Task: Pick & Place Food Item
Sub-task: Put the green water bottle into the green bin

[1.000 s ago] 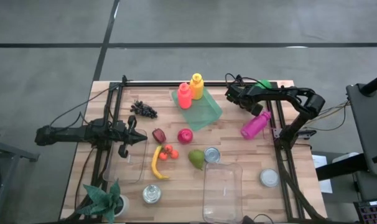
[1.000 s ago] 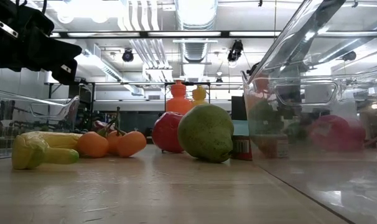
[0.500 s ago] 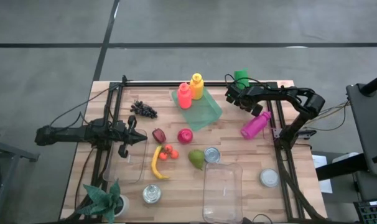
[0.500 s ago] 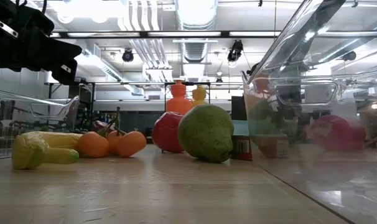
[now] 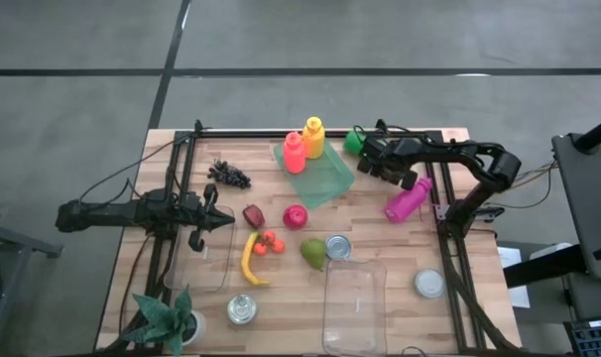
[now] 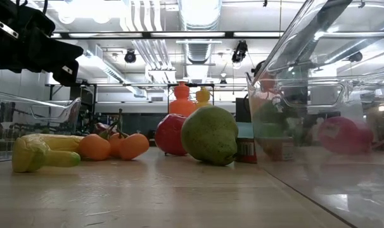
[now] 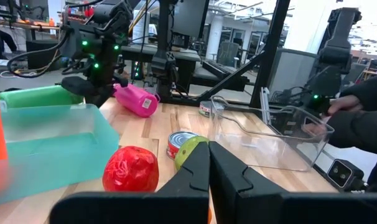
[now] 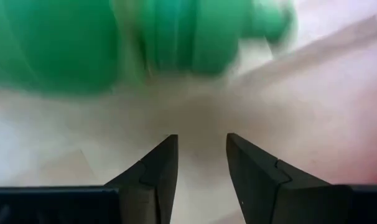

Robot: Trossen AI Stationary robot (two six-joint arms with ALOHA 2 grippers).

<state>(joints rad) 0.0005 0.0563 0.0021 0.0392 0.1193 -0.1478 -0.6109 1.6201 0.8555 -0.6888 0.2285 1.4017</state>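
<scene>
Since a second ago my right gripper (image 5: pixel 368 159) swung left; its fingers stood slightly apart, empty, green bottle (image 5: pixel 354 141) just beyond. Left gripper (image 5: pixel 221 220) was pressed together.

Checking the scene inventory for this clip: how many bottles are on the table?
4. An orange bottle and a yellow bottle stand together at the far edge, a magenta bottle lies near the right arm, and a green bottle is by the right gripper. None seems hidden.
</scene>
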